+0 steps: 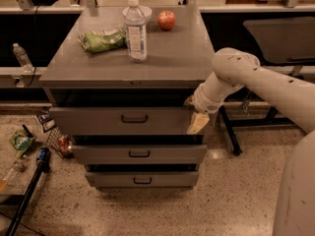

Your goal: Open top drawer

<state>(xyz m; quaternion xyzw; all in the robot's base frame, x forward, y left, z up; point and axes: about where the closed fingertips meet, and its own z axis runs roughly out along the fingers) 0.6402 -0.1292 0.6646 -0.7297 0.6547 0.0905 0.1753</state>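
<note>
cream shell of the robot body point(295, 191) fills the lower right corner, nearest to me. at lower left a dark pole with a blue grip point(30, 188) and a green packet point(20, 141) lie on the speckled floor point(231, 200). mid-frame stands the grey cabinet: the bottom drawer point(142, 179), the middle drawer point(139, 154) above it, then the top drawer point(123, 119), widest of the three, its front standing forward of the other two with a dark gap under the tabletop point(172, 53). the gripper point(197, 124) sits at the right end of that top front, reached in by the arm point(261, 82) from the right. the jaws are fairly wide. farther back on the tabletop lie a green bag point(102, 40) and, just right of it, an upright water bottle point(136, 31). farthest back are a pale bowl point(145, 11) and a red apple point(167, 19).
</note>
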